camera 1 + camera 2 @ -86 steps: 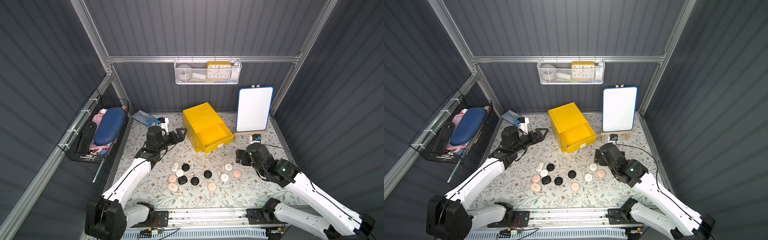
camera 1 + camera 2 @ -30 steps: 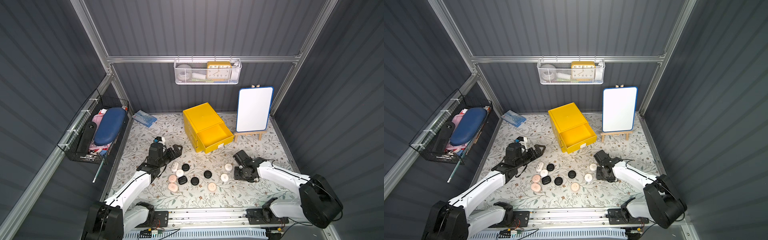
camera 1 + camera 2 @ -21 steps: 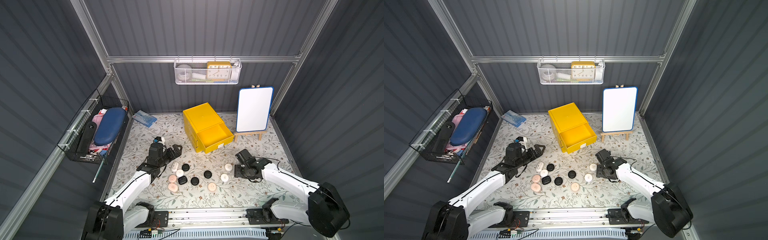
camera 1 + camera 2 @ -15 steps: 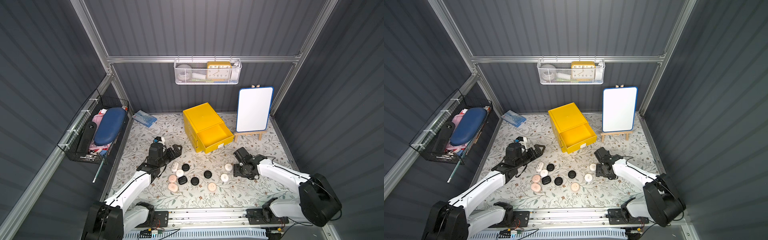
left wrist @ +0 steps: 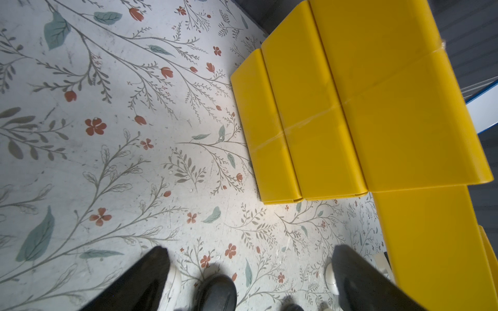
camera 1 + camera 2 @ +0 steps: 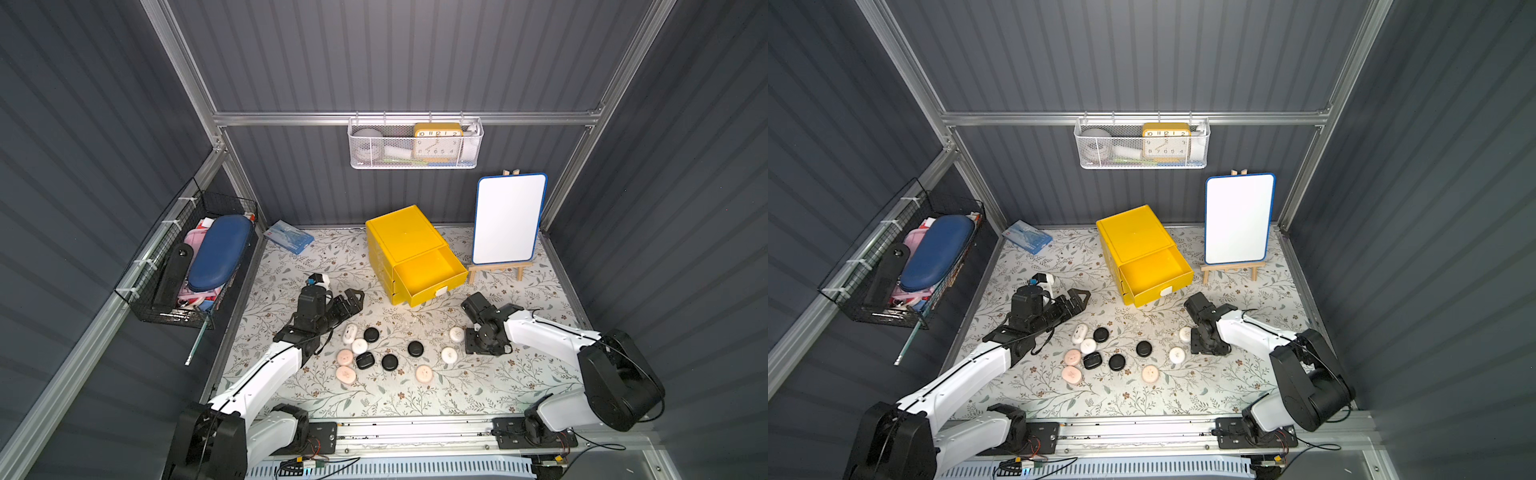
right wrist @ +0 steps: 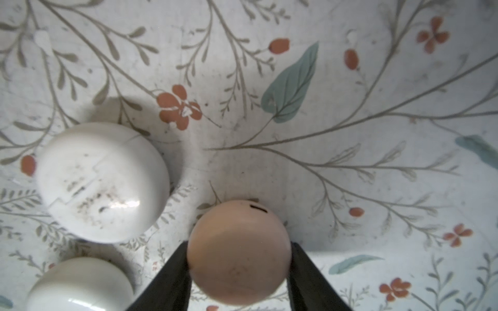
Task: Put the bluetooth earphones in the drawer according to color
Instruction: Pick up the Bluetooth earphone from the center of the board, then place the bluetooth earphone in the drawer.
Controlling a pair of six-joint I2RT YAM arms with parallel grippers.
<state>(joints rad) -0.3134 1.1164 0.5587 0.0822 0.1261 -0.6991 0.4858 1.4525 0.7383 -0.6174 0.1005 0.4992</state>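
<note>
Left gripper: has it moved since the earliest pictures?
Yes. The left gripper has come toward the front, from beside the side wall of the yellow drawer unit to the nearest white earphone case.

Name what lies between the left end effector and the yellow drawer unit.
Only bare floral mat; the left wrist view shows it between the left end effector and yellow drawer unit.

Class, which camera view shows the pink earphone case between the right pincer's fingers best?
The right wrist view: the pink earphone case fills the foreground, flanked by the right pincer. In both top views the pincer itself hides it; the left wrist view misses it.
</note>
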